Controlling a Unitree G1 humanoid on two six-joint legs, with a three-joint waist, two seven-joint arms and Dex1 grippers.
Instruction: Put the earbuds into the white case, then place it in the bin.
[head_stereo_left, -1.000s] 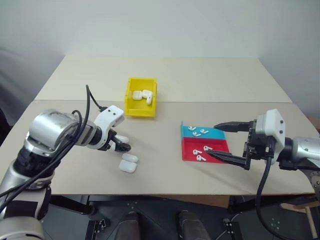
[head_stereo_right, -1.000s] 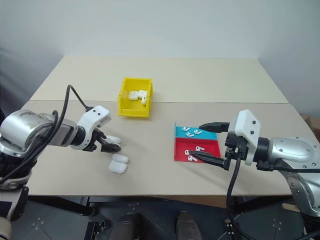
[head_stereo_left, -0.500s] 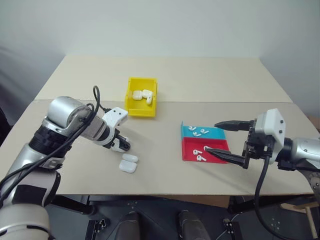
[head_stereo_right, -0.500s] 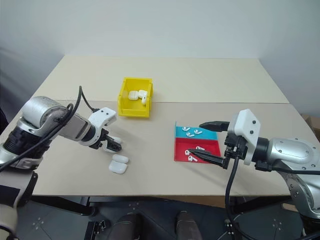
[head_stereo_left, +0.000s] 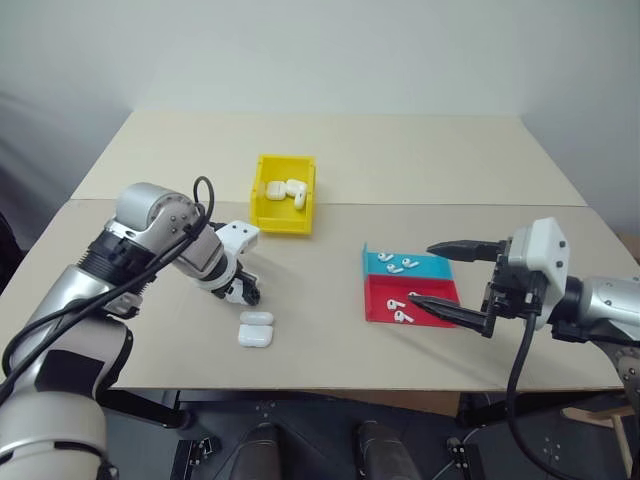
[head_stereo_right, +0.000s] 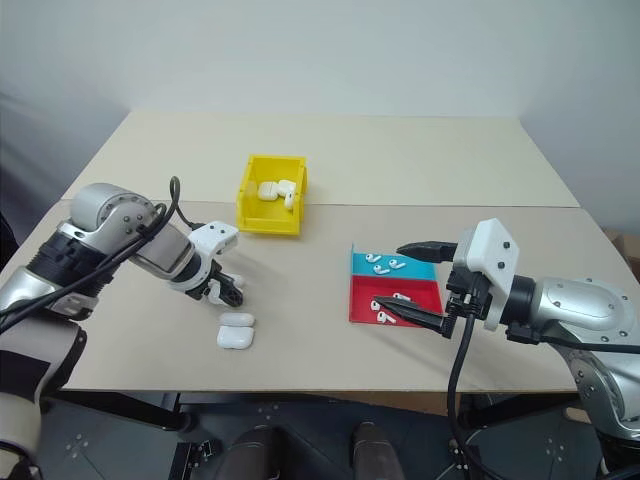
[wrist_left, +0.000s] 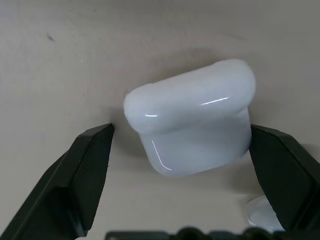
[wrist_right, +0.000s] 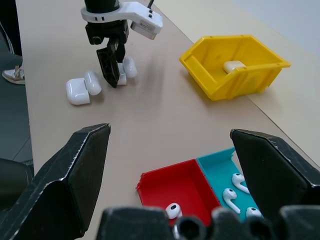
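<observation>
A white case (wrist_left: 192, 117) lies open on the table. My left gripper (head_stereo_left: 243, 293) points steeply down over it, open, with one finger (wrist_left: 85, 170) on each side; one shows a gap, the other stands close against the case. One more white case lies just in front of it. Several earbuds (head_stereo_left: 393, 264) rest in the red and blue tray (head_stereo_left: 440, 290). My right gripper (head_stereo_left: 422, 274) hovers open over that tray, holding nothing. The yellow bin (head_stereo_left: 280, 228) stands at the table's middle, with white cases inside.
The table is two beige tops joined by a seam (head_stereo_left: 450, 205) running behind the tray. The right wrist view shows the bin (wrist_right: 212, 90) beyond the tray and the left gripper (wrist_right: 114, 70) standing over its case.
My left arm has swung its elbow up and inward, and its gripper has tipped to point more steeply down, settling around the case. The right arm has kept still.
</observation>
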